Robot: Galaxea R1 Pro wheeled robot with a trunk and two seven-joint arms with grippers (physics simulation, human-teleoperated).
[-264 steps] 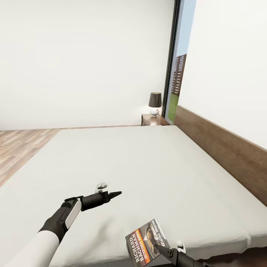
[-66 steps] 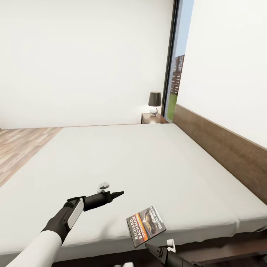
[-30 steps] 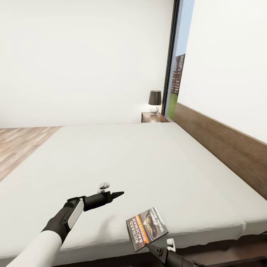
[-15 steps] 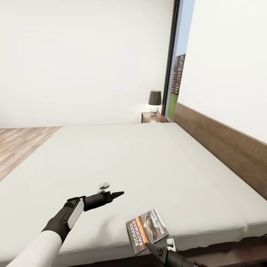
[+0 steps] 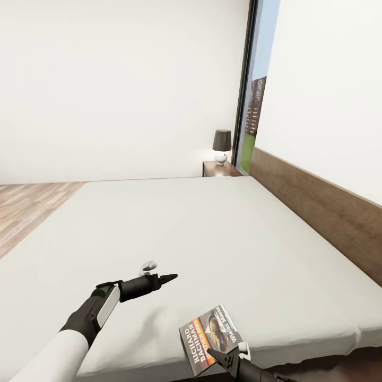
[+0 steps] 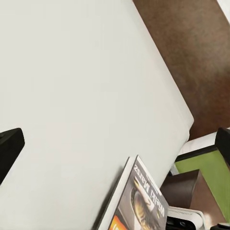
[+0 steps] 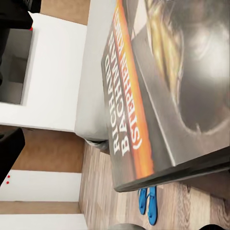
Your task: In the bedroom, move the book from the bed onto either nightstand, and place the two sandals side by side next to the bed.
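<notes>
Right hand (image 5: pixel 216 354) fingertip at book (image 5: pixel 210 335) edge.

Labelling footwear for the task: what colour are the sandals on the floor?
Blue. The sandals lie as a pair on the wood floor, seen best in the right wrist view.

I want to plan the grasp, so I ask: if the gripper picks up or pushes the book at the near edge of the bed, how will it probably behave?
The book looks thin, so probably light and somewhat bendy. Its cover looks glossy on the smooth bed, so a push would likely slide it. It overhangs the near edge by the right gripper, so it may drop.
</notes>
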